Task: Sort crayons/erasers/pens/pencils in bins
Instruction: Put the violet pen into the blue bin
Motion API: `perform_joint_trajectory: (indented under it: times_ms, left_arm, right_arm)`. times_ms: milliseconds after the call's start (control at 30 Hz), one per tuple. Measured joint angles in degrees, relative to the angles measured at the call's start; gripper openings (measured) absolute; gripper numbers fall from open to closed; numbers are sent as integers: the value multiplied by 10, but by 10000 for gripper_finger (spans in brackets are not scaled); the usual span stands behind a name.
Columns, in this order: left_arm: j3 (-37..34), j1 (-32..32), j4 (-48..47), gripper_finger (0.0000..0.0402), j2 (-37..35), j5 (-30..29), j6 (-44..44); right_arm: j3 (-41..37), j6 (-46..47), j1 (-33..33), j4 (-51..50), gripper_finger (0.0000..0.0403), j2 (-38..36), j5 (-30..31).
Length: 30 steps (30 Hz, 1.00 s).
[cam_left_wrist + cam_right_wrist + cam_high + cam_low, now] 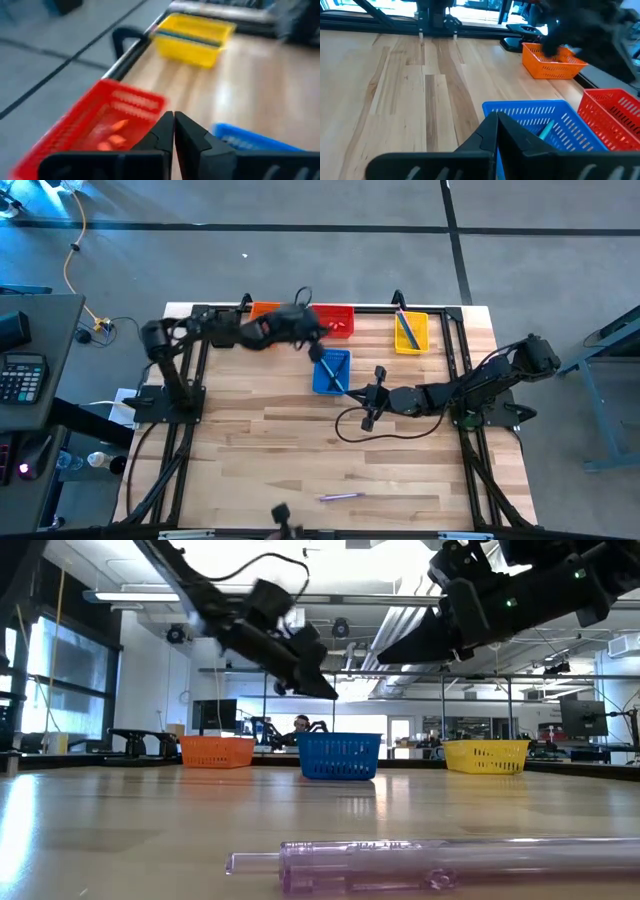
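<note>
Bins stand in a loose group toward the far side of the desk (260, 440): the orange bin (262, 310) and the red bin (338, 320) side by side at the far edge, the yellow bin (411, 332) further along that edge, and the blue bin (331, 371) set nearer the middle. Reddish lumps (111, 140), likely erasers or crayon stubs, lie in the red bin; slim sticks lie in the yellow bin and a teal pen (546, 131) in the blue one, so the sorting looks largely done.

One purple pen (340, 496) lies alone near the front edge, well apart from every bin, and looks to be the last piece left out.

Reaching in over the red bin, the left hand (173, 131) has its fingers pressed together with nothing between them; I judge it has just let something go there, which would explain why it hangs above that bin empty. Beside the blue bin, the right hand (496, 131) is likewise closed and empty, apparently waiting. Of the two, the right arm looks nearer to the stray pen.
</note>
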Motion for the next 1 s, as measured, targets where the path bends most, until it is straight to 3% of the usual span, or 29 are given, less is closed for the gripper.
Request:
perform_joint_trajectory:
  times_ms: [167, 500, 767, 1000]
  left_arm:
    - [-151, -50, 173, 8, -76, -1, -40]
    - [-386, -164, 372, 0, -192, -4, -77]
    - [-488, -213, 465, 0, -249, -37, -76]
    - [-545, -223, 502, 0, -266, -48, -72]
  right_arm:
    - [0, 0, 0, 3, 0, 0, 5]
    - [32, 11, 4, -17, 0, 0, 7]
    - [166, 101, 46, -272, 0, 16, 35]
    - [324, 214, 100, -533, 0, 100, -43]
